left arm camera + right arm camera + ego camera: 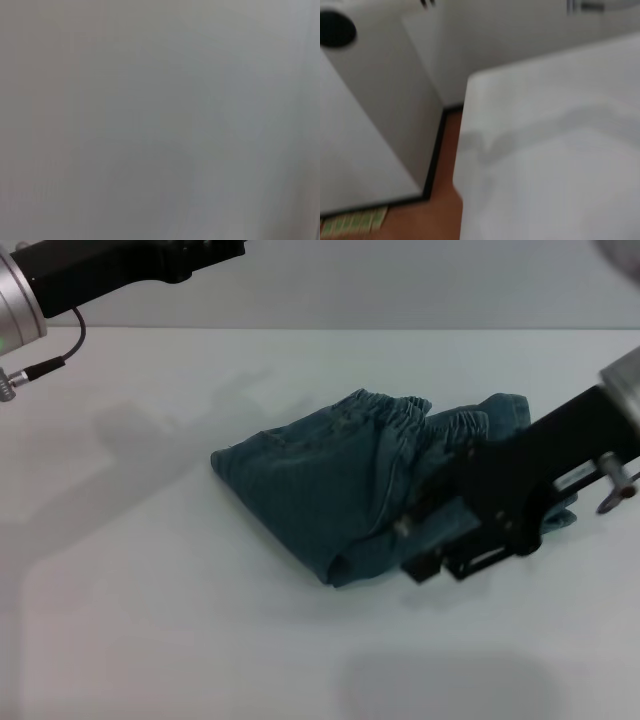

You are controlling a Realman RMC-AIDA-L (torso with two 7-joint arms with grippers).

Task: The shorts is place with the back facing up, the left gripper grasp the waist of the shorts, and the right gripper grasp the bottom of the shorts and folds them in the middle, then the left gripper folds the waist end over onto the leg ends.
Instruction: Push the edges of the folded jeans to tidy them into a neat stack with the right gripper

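Head view: faded blue-green denim shorts [340, 480] bunched at centre of white table [150, 640]; black right gripper [445, 540] well above their right side, grip undeterminable; left gripper [60, 280] upper left, fingers unseen; risk: withdrawal drags fold open.

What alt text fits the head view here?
Folded blue-green denim shorts lie on a white table, gathered waist on top. The right pincer is well above their near right edge; the left arm is raised far left.
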